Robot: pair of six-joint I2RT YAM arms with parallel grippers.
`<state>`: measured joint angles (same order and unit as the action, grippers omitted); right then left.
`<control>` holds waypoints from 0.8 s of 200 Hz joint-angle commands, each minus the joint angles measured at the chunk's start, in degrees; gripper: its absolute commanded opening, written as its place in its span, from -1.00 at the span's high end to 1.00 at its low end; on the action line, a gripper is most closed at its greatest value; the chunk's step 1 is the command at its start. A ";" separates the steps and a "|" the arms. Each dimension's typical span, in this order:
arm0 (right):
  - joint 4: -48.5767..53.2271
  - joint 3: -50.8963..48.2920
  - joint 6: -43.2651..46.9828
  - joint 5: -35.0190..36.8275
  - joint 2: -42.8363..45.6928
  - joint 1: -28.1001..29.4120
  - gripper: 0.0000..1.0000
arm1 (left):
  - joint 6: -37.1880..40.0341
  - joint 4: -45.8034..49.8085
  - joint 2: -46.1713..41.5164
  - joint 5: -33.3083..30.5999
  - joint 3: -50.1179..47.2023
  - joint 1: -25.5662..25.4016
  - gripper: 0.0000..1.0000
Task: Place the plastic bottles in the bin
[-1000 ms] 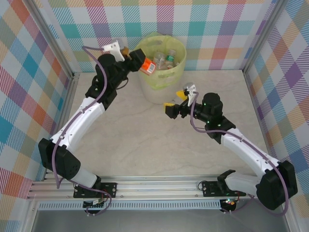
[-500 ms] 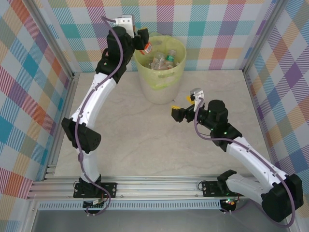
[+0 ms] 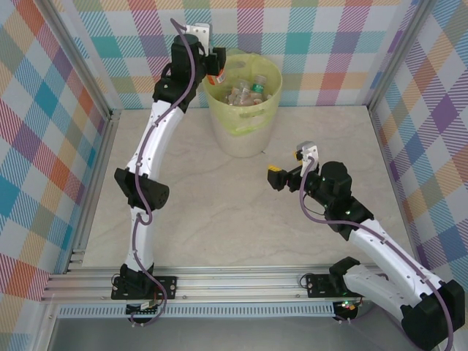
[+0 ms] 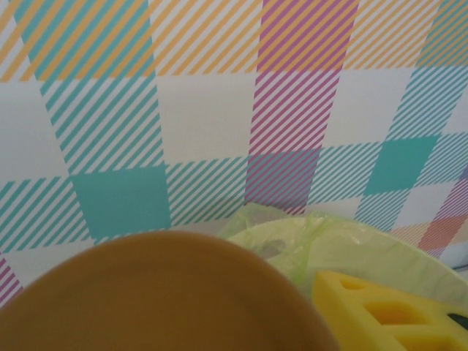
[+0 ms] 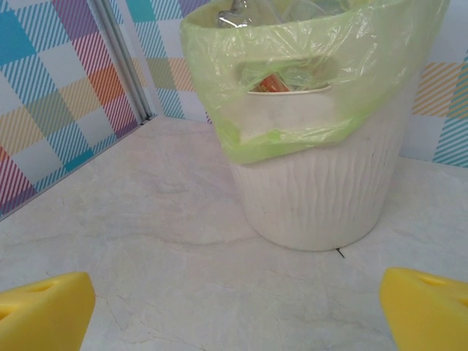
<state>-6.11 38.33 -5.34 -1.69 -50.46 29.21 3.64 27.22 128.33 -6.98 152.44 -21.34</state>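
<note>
From above, the left arm reaches high towards the back wall. The left hand (image 3: 214, 62) is closed on an orange-labelled bottle (image 3: 216, 75) and holds it at the left rim of the bin (image 3: 245, 131). The bin stands at the back of the worktop (image 3: 219, 212), against the checked wall (image 3: 322, 44), and several more bottles (image 3: 245, 91) lie heaped inside its yellow-green liner (image 3: 252, 117). In the left wrist view a blurred orange-brown dome (image 4: 161, 300) fills the lower frame. It is probably the held bottle, though it is too close to be sure. One yellow finger (image 4: 380, 314) sits beside it and the liner's rim (image 4: 344, 245) lies just beyond. The right hand (image 3: 281, 175) hovers over the worktop, near the bin's right front but apart from it. In its own view its yellow fingers (image 5: 44, 307) are spread wide with nothing between them. They face the bin's ribbed wall (image 5: 322, 197), and a scrap of orange label (image 5: 274, 82) shows through the handle slot.
</note>
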 commanded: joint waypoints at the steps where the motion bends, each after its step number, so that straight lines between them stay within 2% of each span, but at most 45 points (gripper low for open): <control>1: -0.38 -0.34 0.62 0.97 0.25 -0.29 -0.99 | 2.22 -3.19 0.38 1.45 -1.54 0.69 -0.09; 27: -0.65 -0.18 0.07 0.42 -0.43 -0.27 -0.99 | 3.90 -5.61 0.94 0.35 -4.19 0.75 -0.17; 34: -0.58 -0.04 -0.02 0.32 -0.58 -0.29 -0.99 | 4.01 -6.64 0.99 0.39 -4.92 0.78 -0.31; 52: -0.11 0.29 0.07 0.91 -0.73 -0.20 -0.99 | 2.83 -7.73 0.40 2.46 -5.75 1.23 -0.83; 63: 0.43 0.70 0.14 2.03 -0.78 -0.36 -0.99 | 0.70 -6.79 -0.90 4.71 -5.67 1.92 -0.99; 83: 1.10 1.20 0.25 5.10 -1.14 -0.30 -0.99 | -4.04 -4.25 -5.03 9.09 -6.43 4.01 -1.00; 110: 0.83 1.62 -0.93 8.28 -2.94 -0.50 -0.99 | -9.86 -4.40 -12.91 13.79 -12.61 7.18 -1.00; 160: 1.35 2.78 -4.86 11.44 -7.44 -1.73 -0.99 | -13.20 -8.95 -30.56 17.54 -32.56 7.80 -1.00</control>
<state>-4.91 38.48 -7.33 7.05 -56.64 28.40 -6.17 22.59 107.20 6.42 126.72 -12.64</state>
